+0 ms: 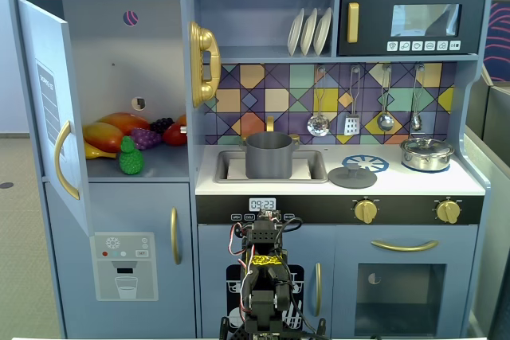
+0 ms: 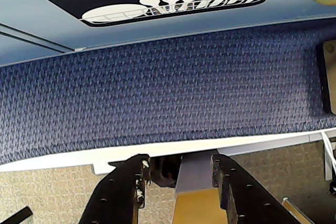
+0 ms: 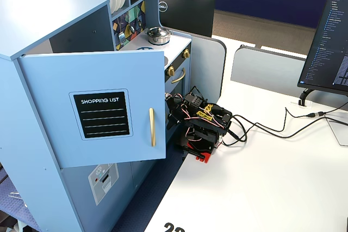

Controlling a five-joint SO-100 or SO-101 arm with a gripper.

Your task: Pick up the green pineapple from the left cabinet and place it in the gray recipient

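Observation:
The green pineapple (image 1: 131, 157) stands at the front of the shelf in the left cabinet (image 1: 127, 45), whose door (image 1: 49, 117) is swung open. It sits next to a purple grape bunch (image 1: 146, 138) and other toy fruit. The gray recipient (image 1: 268, 155) stands in the sink. My arm (image 1: 265, 276) is folded low in front of the kitchen, far below both. In the wrist view my gripper (image 2: 178, 160) points down at the table edge and blue carpet, open and empty. The other fixed view shows the folded arm (image 3: 201, 123) on the white table.
A shiny lidded pot (image 1: 427, 153) and a flat gray lid (image 1: 352, 176) sit on the counter right of the sink. The open door (image 3: 103, 107) juts out beside the arm. Cables (image 3: 272, 129) and a monitor (image 3: 326, 36) are on the table.

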